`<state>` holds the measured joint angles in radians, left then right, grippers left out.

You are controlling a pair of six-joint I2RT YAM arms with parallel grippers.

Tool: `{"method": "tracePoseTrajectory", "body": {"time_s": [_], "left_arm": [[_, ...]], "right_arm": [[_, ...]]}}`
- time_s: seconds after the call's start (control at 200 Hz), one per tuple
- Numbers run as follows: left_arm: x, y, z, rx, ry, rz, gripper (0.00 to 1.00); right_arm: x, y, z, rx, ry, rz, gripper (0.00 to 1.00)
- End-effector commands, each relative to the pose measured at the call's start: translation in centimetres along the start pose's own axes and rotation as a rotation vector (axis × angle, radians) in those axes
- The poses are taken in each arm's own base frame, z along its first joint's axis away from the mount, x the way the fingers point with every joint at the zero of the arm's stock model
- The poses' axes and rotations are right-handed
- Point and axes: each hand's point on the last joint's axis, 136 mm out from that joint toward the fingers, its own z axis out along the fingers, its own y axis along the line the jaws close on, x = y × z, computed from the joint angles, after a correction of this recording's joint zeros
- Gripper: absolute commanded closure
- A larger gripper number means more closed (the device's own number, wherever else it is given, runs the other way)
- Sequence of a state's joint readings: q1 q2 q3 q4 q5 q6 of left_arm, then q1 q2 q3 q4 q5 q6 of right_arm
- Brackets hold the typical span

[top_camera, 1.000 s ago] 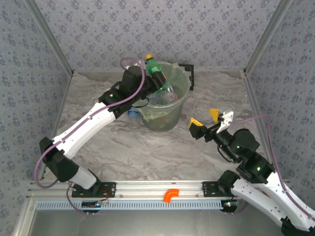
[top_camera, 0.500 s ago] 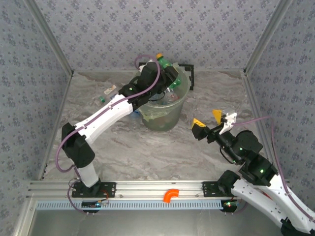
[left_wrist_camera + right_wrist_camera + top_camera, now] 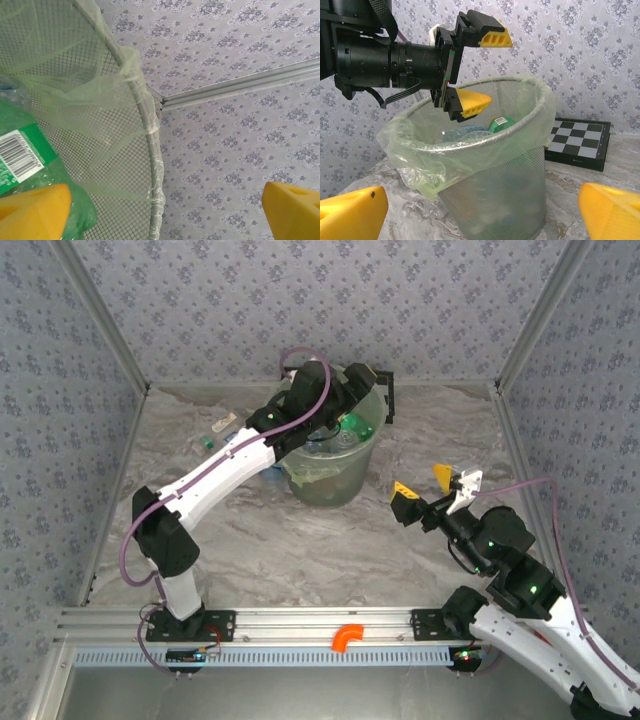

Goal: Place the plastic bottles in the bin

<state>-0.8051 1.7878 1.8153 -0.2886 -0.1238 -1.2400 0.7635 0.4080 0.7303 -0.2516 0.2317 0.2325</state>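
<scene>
Near the far edge of the bench, about midway along it: the bin, a round mesh bucket with a pale green bag liner folded over its rim. Above the bin's mouth, on its far-left side: the left tool, reaching in at the end of the left arm. Jaws spread wide, one yellow fingertip high above the rim, the other just inside it, nothing pinched between them.

Inside the bin, below the lower fingertip: a green plastic bottle. Close up in the left wrist view, the same bottle, with a green and white label and a barcode. Lies against the liner, right next to that fingertip; touching it or not, cannot tell. Beside it in the bin, a clear bottle.

Toward the right edge of the bench, raised off the surface and well apart from the bin: the right tool. Jaws spread wide, empty, facing the bin's side wall.

Near the far left corner of the bench: a small pale bottle lying on its side, with something green just beside it. Against the bin's left side, partly hidden under the left arm: a bit of blue, too small to name. Behind the bin, by the far edge: a black and white chessboard. On the rail at the near edge, between the two arm bases: an orange hook.
</scene>
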Motion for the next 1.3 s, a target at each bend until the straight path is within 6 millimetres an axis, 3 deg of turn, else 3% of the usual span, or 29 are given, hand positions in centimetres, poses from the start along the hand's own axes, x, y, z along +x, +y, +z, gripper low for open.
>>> {"method": "tracePoseTrajectory", "body": {"time_s": [0.0, 0.445, 0.6, 0.935, 1.294], "left_arm": [[-0.9, -2.0, -1.9, 0.042, -0.021, 0.017, 0.02], [-3.5, -3.1, -6.8, 0.029, -0.096, 0.238, 0.01], [-4.8, -1.9, -8.6, -0.029, -0.103, 0.34, 0.0], [-10.5, 4.1, -14.2, -0.19, -0.15, 0.463, 0.0], [-17.4, 15.2, -16.5, -0.396, -0.19, 0.372, 0.0]], "right_arm": [[-0.9, -0.1, -0.3, 0.007, -0.036, 0.024, 0.0], [-0.9, 0.8, 0.6, -0.023, -0.009, 0.024, 0.01], [-0.7, 1.4, 1.4, -0.044, 0.007, 0.023, 0.0], [-0.5, 3.3, 3.4, -0.084, 0.031, -0.002, 0.01], [-0.7, 6.0, 5.1, -0.157, 0.054, -0.104, 0.01]]}}
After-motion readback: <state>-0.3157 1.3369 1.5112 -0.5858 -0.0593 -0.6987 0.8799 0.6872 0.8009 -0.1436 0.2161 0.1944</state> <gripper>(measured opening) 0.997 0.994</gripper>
